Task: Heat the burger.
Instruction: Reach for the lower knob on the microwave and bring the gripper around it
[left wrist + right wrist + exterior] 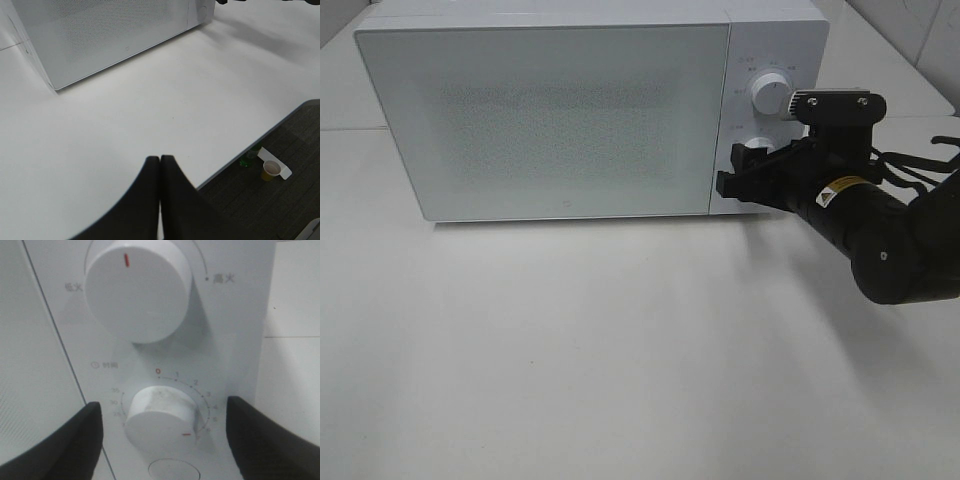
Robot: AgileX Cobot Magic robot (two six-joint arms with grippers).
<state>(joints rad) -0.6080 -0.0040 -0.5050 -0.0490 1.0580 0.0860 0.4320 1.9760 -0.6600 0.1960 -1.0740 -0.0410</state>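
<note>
White microwave point(550, 120), door point(540, 190) closed and frosted, on a white table point(620, 370). Right gripper point(163, 412) at the microwave's control panel, jaws apart, one finger on either side of the lower timer knob point(160, 417) with gaps showing. Left gripper point(160, 162) in front of the microwave above the table, fingers pressed together, empty. Burger: location cannot be told; seen in no view.

Burger out of sight; white microwave point(550, 120) door shut.
</note>
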